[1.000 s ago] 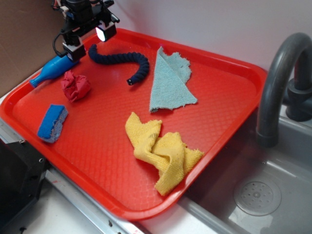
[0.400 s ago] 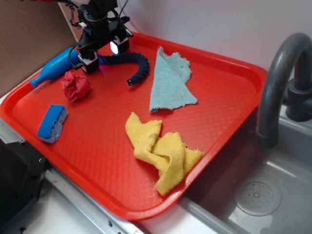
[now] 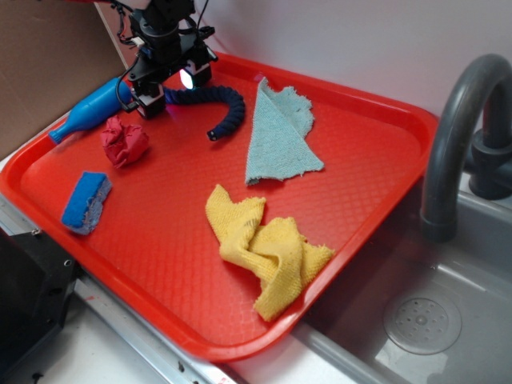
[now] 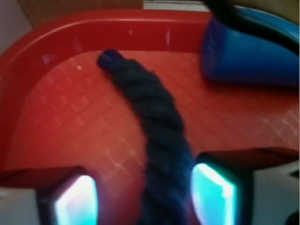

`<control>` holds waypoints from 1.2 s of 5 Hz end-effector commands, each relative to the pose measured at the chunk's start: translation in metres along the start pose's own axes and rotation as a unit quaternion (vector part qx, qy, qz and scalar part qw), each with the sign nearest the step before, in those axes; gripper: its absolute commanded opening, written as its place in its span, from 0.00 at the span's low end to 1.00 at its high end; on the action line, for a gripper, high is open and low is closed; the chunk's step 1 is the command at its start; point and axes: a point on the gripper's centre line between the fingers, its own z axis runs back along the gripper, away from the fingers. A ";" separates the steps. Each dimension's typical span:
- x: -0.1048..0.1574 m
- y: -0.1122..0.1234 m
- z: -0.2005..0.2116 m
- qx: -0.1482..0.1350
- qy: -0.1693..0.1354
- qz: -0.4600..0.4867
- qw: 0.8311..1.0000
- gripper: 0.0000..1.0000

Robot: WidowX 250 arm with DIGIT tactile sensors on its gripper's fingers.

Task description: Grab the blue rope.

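The blue rope (image 3: 216, 100) is a dark navy twisted cord lying curved near the far left of the red tray (image 3: 376, 160). My gripper (image 3: 170, 90) is lowered over the rope's left end, open, with one finger on each side. In the wrist view the rope (image 4: 157, 126) runs down between the two glowing pads (image 4: 75, 201), close to the right pad and with a clear gap of tray on the left. Its blunt end (image 4: 108, 58) points to the tray's rim.
A bright blue bottle (image 3: 90, 108) lies just left of the gripper, also seen as the blue bottle (image 4: 253, 51) in the wrist view. A crumpled red cloth (image 3: 122, 140), blue sponge (image 3: 86, 200), light blue cloth (image 3: 278, 132) and yellow cloth (image 3: 268, 248) lie on the tray. A sink and faucet (image 3: 456, 136) stand right.
The gripper has moved right from over the bottle and come down onto the rope's left end. In the last half second it barely shifted. The rope has not moved.
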 end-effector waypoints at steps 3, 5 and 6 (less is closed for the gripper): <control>0.005 0.008 0.009 -0.003 -0.055 -0.014 0.998 0.00; 0.016 0.016 0.109 -0.088 -0.038 -0.130 0.987 0.00; 0.011 0.016 0.161 -0.155 0.044 -0.232 0.959 0.00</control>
